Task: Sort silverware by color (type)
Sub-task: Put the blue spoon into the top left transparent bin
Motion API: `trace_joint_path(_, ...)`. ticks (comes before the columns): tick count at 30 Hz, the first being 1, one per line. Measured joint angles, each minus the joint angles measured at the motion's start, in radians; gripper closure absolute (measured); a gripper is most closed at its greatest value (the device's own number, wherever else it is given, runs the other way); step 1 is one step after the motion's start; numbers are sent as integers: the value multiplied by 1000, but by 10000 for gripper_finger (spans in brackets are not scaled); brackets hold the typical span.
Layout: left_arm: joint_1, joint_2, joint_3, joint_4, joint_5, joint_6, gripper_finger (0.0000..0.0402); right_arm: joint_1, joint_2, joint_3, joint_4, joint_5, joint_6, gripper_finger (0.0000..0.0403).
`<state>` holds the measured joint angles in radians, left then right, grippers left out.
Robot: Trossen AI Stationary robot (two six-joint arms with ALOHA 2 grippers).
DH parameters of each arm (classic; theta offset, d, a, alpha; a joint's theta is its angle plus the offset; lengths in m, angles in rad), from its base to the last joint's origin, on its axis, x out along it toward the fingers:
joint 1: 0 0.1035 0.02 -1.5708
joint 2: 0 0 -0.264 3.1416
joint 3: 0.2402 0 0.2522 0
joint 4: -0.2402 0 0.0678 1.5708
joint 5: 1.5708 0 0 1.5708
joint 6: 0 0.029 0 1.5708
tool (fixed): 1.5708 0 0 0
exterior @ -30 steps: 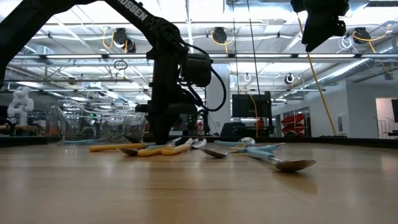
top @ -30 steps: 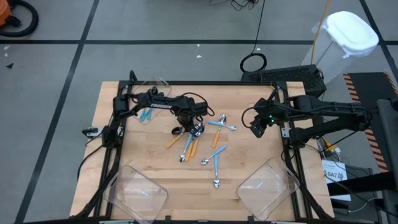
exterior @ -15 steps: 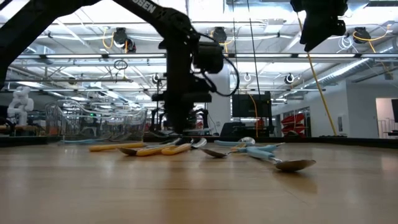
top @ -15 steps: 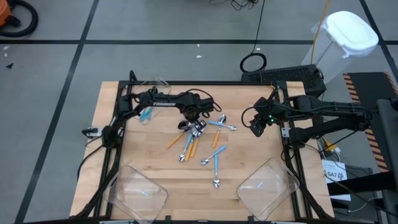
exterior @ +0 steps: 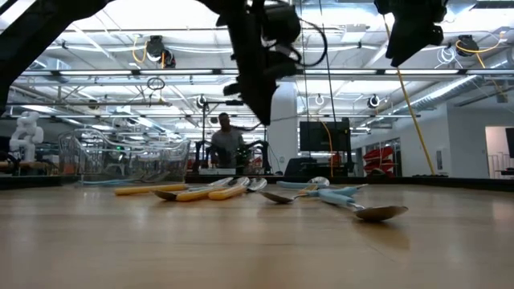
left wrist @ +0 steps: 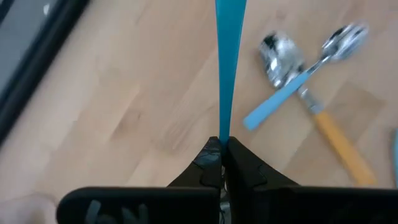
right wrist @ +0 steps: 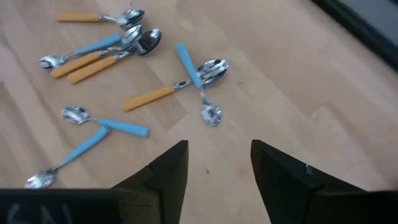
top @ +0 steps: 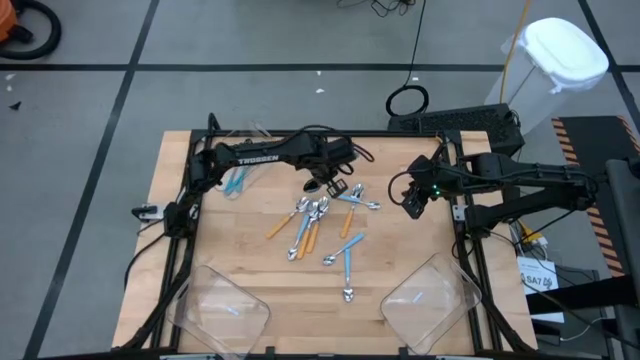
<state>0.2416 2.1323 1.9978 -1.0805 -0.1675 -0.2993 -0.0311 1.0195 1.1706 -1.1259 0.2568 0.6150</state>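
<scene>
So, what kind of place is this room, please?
Probably a robotics lab or workshop hall: another robot arm stands in the background, round lamps hang from an open industrial ceiling, and a person works at a far bench.

Plenty of bare wood under the left gripper [left wrist: 222,163], whose fingers are pinched on a blue handle [left wrist: 227,68] sticking straight out ahead of them. Off to one side of those fingertips two crossed spoons [left wrist: 308,78] lie on the table [top: 230,250], the only clutter close by.

The right gripper [right wrist: 217,163] has its fingers spread, with clear board right between and just ahead of them. Farther out in front sits the spoon scatter [right wrist: 134,68], the nearest being a crossed pair [right wrist: 199,78].

In the high view, two clear bins [top: 225,305] take up the near corners, well apart from both sets of fingers.
</scene>
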Motion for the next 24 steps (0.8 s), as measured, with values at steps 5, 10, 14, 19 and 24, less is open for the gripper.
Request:
trace_joint_path(5,-11,-1,80,-26,-1,63,399,0,0,0,0,5,-25,232)
trace_joint_path(10,-25,-1,137,-68,-3,141,399,0,0,0,3,36,-71,232)
trace_joint_path(14,-42,-1,178,-126,-42,194,399,-2,0,0,35,37,-188,232)
trace_joint_path(19,-68,-2,236,-154,-26,241,399,-2,0,0,51,32,-319,232)
trace_joint_path(24,-106,-3,283,-165,39,245,399,-2,0,0,89,29,-427,232)
